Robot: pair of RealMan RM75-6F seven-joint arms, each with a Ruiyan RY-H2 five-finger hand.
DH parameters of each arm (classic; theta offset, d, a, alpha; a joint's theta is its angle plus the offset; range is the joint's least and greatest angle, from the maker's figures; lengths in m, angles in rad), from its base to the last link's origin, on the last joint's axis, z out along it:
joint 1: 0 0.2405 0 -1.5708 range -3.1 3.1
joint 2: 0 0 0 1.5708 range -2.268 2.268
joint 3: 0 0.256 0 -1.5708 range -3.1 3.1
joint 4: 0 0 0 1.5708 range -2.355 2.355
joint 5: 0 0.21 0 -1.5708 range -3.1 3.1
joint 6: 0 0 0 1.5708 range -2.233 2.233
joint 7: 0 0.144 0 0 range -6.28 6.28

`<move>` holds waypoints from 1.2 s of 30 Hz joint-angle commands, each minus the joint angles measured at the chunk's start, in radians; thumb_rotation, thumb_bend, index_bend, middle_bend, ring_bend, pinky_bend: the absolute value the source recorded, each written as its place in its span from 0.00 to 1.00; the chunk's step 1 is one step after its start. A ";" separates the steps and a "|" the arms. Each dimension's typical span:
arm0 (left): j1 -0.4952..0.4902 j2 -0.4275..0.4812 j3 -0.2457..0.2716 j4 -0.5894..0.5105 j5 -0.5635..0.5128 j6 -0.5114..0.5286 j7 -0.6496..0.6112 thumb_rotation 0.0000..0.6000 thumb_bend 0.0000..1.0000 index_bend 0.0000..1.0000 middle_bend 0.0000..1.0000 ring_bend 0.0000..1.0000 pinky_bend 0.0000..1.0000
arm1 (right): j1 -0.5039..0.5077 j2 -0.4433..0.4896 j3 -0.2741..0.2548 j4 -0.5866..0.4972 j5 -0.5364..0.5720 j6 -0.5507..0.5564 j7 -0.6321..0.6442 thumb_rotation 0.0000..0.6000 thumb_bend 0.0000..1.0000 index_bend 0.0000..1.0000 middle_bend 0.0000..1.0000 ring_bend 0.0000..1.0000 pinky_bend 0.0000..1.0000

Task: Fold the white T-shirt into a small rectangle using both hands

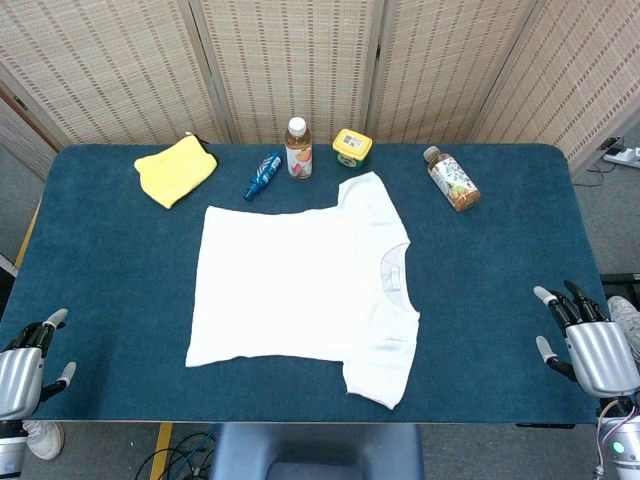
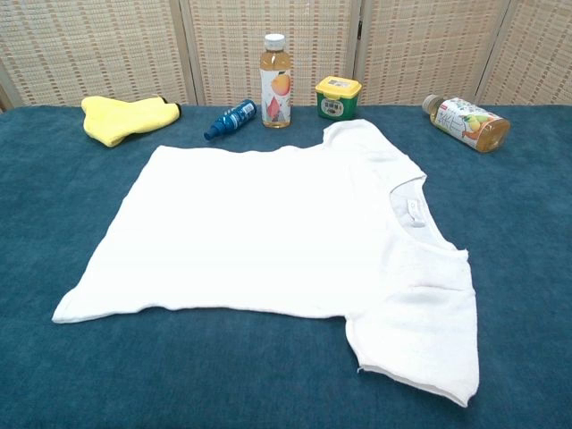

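The white T-shirt [image 1: 300, 285] lies spread flat in the middle of the blue table [image 1: 110, 260], its collar toward the right and its hem toward the left. The chest view shows the same T-shirt [image 2: 268, 237] unfolded, both sleeves out. My left hand [image 1: 25, 365] hovers at the near left corner of the table, fingers apart, holding nothing. At the near right edge my right hand [image 1: 590, 345] is likewise open and empty. Both hands are well away from the shirt. Neither hand shows in the chest view.
Along the far edge lie a yellow cloth [image 1: 175, 168], a blue tube [image 1: 263, 176], an upright juice bottle [image 1: 298, 149], a yellow-lidded jar [image 1: 352, 147] and a tea bottle on its side [image 1: 452, 180]. Woven screens stand behind the table.
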 commanded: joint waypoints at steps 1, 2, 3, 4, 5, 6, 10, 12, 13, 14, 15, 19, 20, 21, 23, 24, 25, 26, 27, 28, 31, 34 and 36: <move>-0.009 -0.004 -0.001 0.007 -0.002 -0.013 0.003 1.00 0.31 0.17 0.31 0.24 0.44 | 0.005 -0.003 0.002 0.000 0.006 -0.008 -0.003 1.00 0.39 0.12 0.22 0.11 0.23; -0.012 -0.005 -0.002 0.008 -0.003 -0.015 0.002 1.00 0.31 0.17 0.31 0.24 0.44 | 0.006 -0.005 0.003 0.001 0.007 -0.010 -0.004 1.00 0.39 0.12 0.22 0.11 0.23; -0.014 -0.005 -0.003 0.008 -0.002 -0.017 0.002 1.00 0.31 0.17 0.31 0.24 0.44 | 0.007 -0.005 0.004 0.001 0.008 -0.011 -0.005 1.00 0.39 0.12 0.22 0.11 0.23; -0.016 -0.006 -0.004 0.010 0.001 -0.017 0.001 1.00 0.31 0.17 0.31 0.24 0.44 | 0.008 -0.006 0.005 0.001 0.007 -0.011 -0.006 1.00 0.39 0.12 0.22 0.11 0.23; -0.018 -0.006 -0.003 0.011 0.005 -0.016 0.000 1.00 0.31 0.17 0.31 0.24 0.44 | 0.009 -0.006 0.005 0.001 0.007 -0.010 -0.006 1.00 0.39 0.12 0.22 0.12 0.23; -0.019 -0.006 -0.002 0.012 0.009 -0.017 -0.001 1.00 0.31 0.17 0.31 0.24 0.44 | 0.010 -0.005 0.006 0.001 0.006 -0.010 -0.006 1.00 0.39 0.12 0.22 0.11 0.23; -0.031 -0.006 0.006 0.020 0.038 -0.023 -0.005 1.00 0.31 0.18 0.31 0.24 0.44 | 0.009 0.001 0.010 -0.002 0.000 0.002 -0.008 1.00 0.39 0.12 0.22 0.11 0.23; -0.040 -0.005 0.009 0.023 0.056 -0.027 -0.002 1.00 0.31 0.19 0.31 0.24 0.44 | 0.008 0.003 0.012 -0.004 -0.001 0.008 -0.010 1.00 0.39 0.12 0.22 0.11 0.23; -0.044 -0.005 0.010 0.023 0.063 -0.028 -0.002 1.00 0.31 0.19 0.31 0.24 0.44 | 0.007 0.005 0.013 -0.004 -0.002 0.011 -0.010 1.00 0.39 0.12 0.22 0.11 0.23; -0.050 -0.004 0.011 0.023 0.071 -0.031 -0.003 1.00 0.31 0.19 0.31 0.24 0.44 | 0.006 0.006 0.014 -0.005 -0.002 0.015 -0.010 1.00 0.39 0.12 0.22 0.11 0.23; -0.054 -0.004 0.011 0.023 0.077 -0.033 -0.003 1.00 0.31 0.19 0.31 0.24 0.44 | 0.005 0.006 0.015 -0.005 -0.002 0.018 -0.010 1.00 0.39 0.12 0.23 0.11 0.23; -0.073 -0.004 0.019 0.022 0.106 -0.049 -0.007 1.00 0.31 0.19 0.31 0.24 0.44 | 0.002 0.008 0.016 -0.004 -0.001 0.026 -0.008 1.00 0.39 0.12 0.23 0.11 0.23; -0.079 -0.005 0.023 0.023 0.116 -0.055 -0.009 1.00 0.31 0.20 0.31 0.24 0.44 | 0.002 0.009 0.016 -0.004 -0.001 0.026 -0.008 1.00 0.39 0.12 0.23 0.11 0.23; -0.087 -0.006 0.029 0.025 0.128 -0.064 -0.014 1.00 0.31 0.20 0.31 0.24 0.44 | 0.002 0.009 0.016 -0.003 -0.001 0.027 -0.006 1.00 0.39 0.12 0.23 0.11 0.23; -0.106 -0.013 0.045 0.036 0.158 -0.090 -0.020 1.00 0.30 0.22 0.31 0.24 0.44 | 0.004 0.006 0.017 0.000 -0.003 0.026 -0.002 1.00 0.39 0.12 0.23 0.12 0.23; -0.115 -0.017 0.051 0.042 0.168 -0.104 -0.017 1.00 0.30 0.22 0.31 0.24 0.44 | 0.006 0.004 0.016 0.002 -0.005 0.023 0.000 1.00 0.39 0.12 0.23 0.11 0.23; -0.127 -0.023 0.057 0.049 0.181 -0.121 -0.014 1.00 0.28 0.23 0.31 0.24 0.44 | 0.009 0.002 0.014 0.004 -0.009 0.020 0.001 1.00 0.39 0.12 0.23 0.11 0.23; -0.136 -0.029 0.061 0.053 0.190 -0.131 -0.014 1.00 0.27 0.24 0.31 0.25 0.44 | 0.010 0.000 0.013 0.006 -0.013 0.019 0.001 1.00 0.39 0.12 0.23 0.11 0.23; -0.146 -0.036 0.063 0.057 0.200 -0.140 -0.016 1.00 0.27 0.25 0.32 0.27 0.44 | 0.012 -0.001 0.013 0.007 -0.015 0.017 0.001 1.00 0.39 0.12 0.23 0.11 0.23; -0.158 -0.045 0.065 0.064 0.210 -0.152 -0.020 1.00 0.26 0.27 0.35 0.31 0.44 | 0.014 -0.003 0.012 0.008 -0.017 0.016 0.003 1.00 0.39 0.12 0.23 0.11 0.23; -0.187 -0.066 0.068 0.076 0.225 -0.184 -0.023 1.00 0.26 0.32 0.47 0.43 0.52 | 0.016 -0.005 0.012 0.010 -0.019 0.014 0.004 1.00 0.39 0.12 0.23 0.12 0.23; -0.221 -0.093 0.070 0.090 0.236 -0.225 -0.019 1.00 0.26 0.38 0.61 0.55 0.68 | 0.017 -0.006 0.012 0.012 -0.019 0.014 0.006 1.00 0.39 0.12 0.23 0.11 0.23; -0.243 -0.112 0.073 0.102 0.238 -0.256 -0.015 1.00 0.26 0.39 0.66 0.61 0.77 | 0.016 -0.006 0.011 0.014 -0.019 0.014 0.007 1.00 0.39 0.12 0.23 0.11 0.23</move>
